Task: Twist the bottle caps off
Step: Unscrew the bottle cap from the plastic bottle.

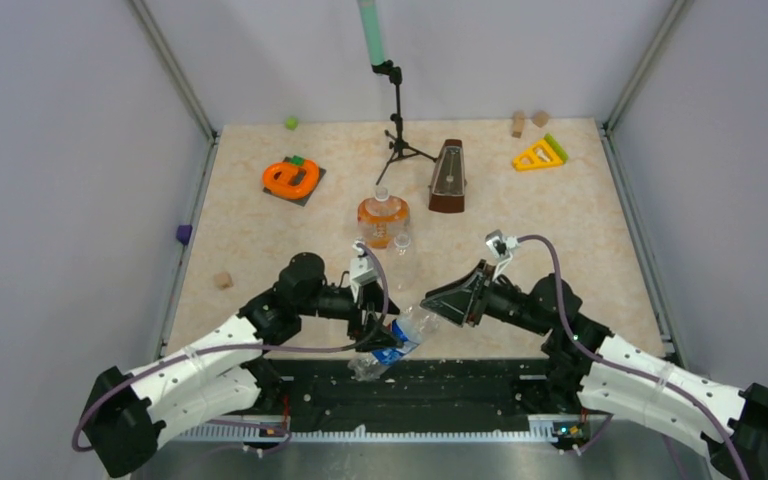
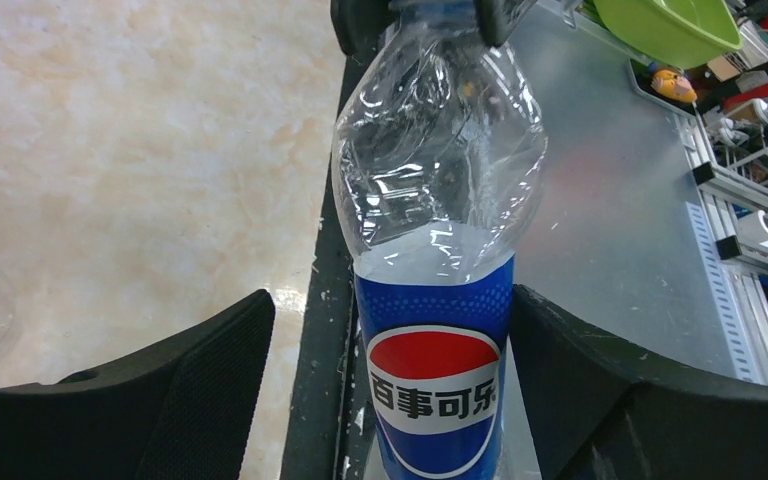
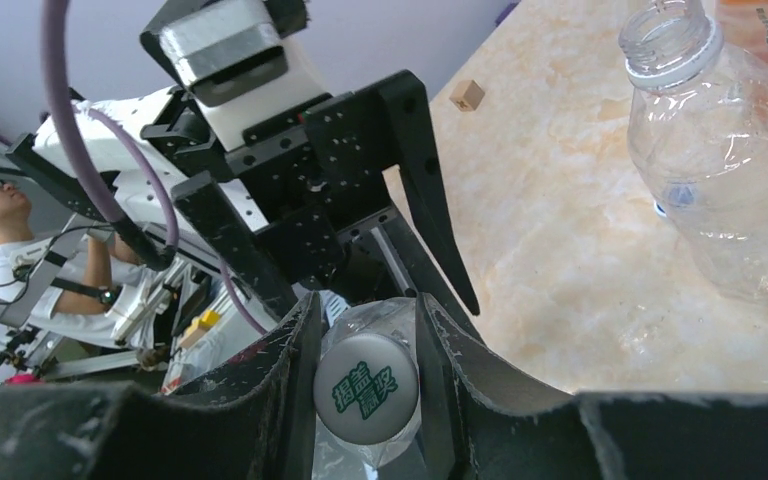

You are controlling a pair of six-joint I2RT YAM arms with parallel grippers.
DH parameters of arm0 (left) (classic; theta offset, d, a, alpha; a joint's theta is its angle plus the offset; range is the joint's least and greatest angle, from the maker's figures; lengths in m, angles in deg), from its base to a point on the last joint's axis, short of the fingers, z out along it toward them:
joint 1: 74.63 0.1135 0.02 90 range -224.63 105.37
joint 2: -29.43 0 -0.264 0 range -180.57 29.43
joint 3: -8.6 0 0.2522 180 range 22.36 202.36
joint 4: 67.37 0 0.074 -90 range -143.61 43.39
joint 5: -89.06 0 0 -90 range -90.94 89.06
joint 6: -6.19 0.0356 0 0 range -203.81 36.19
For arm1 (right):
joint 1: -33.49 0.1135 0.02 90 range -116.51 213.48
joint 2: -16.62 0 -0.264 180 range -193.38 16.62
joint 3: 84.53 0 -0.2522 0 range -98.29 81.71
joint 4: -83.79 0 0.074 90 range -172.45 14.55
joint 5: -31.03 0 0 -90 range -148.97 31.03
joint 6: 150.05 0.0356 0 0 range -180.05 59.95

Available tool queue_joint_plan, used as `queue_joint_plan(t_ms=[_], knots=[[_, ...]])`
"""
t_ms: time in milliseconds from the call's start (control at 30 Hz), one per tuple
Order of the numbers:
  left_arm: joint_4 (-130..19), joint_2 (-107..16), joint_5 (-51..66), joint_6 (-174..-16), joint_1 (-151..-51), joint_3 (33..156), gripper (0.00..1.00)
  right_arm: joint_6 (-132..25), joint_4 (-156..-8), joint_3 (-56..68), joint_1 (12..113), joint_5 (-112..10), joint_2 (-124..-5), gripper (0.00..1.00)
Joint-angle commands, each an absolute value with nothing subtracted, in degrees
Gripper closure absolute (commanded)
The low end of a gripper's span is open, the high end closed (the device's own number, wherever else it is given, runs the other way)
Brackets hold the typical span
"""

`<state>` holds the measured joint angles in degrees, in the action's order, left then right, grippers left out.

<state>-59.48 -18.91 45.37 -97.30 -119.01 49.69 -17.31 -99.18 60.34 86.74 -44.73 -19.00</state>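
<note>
The blue-label bottle (image 1: pixel 397 342) is being held slantwise at the middle of the table's (image 1: pixel 580 230) near edge. Its long axis is running from the base at the near left to the neck pointing far right. The right gripper (image 3: pixel 365 335) is pinching the white cap (image 3: pixel 365 402) at that far end with its jaws closed on it, while the left gripper (image 2: pixel 390 300) is straddling the labelled body with jaws apart, one finger touching the bottle and the other standing off it.

Ahead of the right gripper (image 3: pixel 365 345) the left gripper (image 1: pixel 378 325) blocks; on its right, free table (image 3: pixel 580 300) before a clear bottle (image 3: pixel 720 170).
</note>
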Motion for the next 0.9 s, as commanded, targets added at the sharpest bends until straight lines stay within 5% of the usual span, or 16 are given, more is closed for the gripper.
queue_joint_plan(t_ms=[0, 267, 633, 700, 800, 867], knots=[[-63.7, -20.6, 49.5, -97.0, -120.3, 52.4, 0.13, -16.8, -106.9, 60.8, 87.4, -44.9, -17.1, 0.98], [-65.5, -23.4, 48.9, -96.9, -123.2, 52.6, 0.16, -16.5, -113.7, 62.9, 87.4, -43.2, -18.4, 0.98], [-60.4, -21.1, 42.2, -94.2, -124.4, 53.7, 0.76, -16.3, -114.4, 63.7, 87.4, -43.8, -20.1, 0.97], [-59.8, -20.4, 41.3, -93.2, -124.5, 53.5, 0.81, -16.5, -113.7, 63.7, 87.4, -44.3, -20.3, 0.95], [-58.3, -18.8, 39.0, -91.7, -124.6, 53.3, 1.0, -16.6, -110.6, 62.8, 87.4, -45.6, -20.6, 0.79], [-55.8, -17.9, 35.8, -90.1, -124.8, 53.6, 1.0, -16.7, -107.8, 62.2, 87.4, -47.0, -20.4, 0.65]])
